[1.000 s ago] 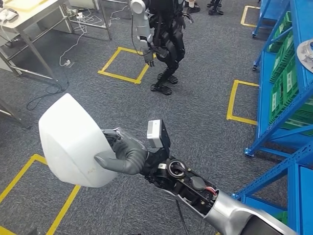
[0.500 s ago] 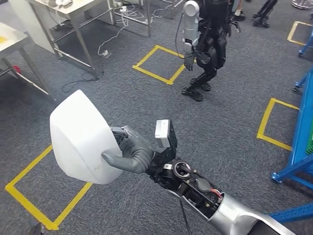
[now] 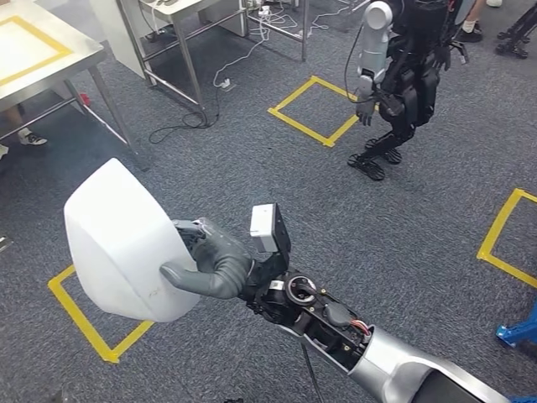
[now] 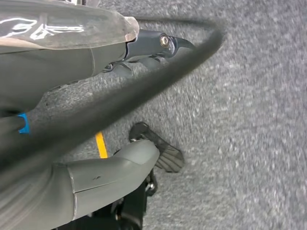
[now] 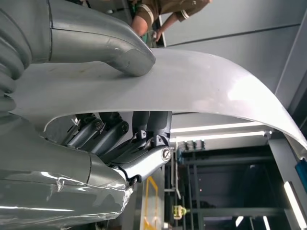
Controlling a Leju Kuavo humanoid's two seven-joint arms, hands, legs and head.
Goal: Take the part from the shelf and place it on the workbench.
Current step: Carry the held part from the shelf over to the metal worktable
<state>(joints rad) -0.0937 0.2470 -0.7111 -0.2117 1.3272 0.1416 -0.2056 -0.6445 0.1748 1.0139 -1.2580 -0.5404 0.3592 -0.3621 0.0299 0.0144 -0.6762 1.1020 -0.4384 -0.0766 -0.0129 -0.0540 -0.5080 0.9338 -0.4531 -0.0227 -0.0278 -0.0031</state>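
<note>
My right hand (image 3: 212, 264) grips the white curved shell part (image 3: 117, 239) and holds it out in front of me above the grey carpet. In the right wrist view the thumb (image 5: 108, 45) presses on the part's (image 5: 203, 81) outer face, and the darker fingers curl under its edge. A metal workbench (image 3: 38, 50) with a yellow marked top stands at the far left. My left hand (image 4: 90, 57) hangs over the carpet, holding nothing, with its thumb and fingers apart.
Another humanoid robot (image 3: 405, 75) stands at the far right. Yellow tape squares (image 3: 316, 113) mark the floor, one just under the part (image 3: 95, 332). Cables (image 3: 190, 122) lie by a second table's legs (image 3: 184, 59). A blue shelf foot (image 3: 519, 332) shows at the right edge. A person (image 5: 163, 14) stands beyond the part.
The camera has turned left: the blue shelf slid out to the right and the workbench came in at the left. My right hand keeps the same hold on the part.
</note>
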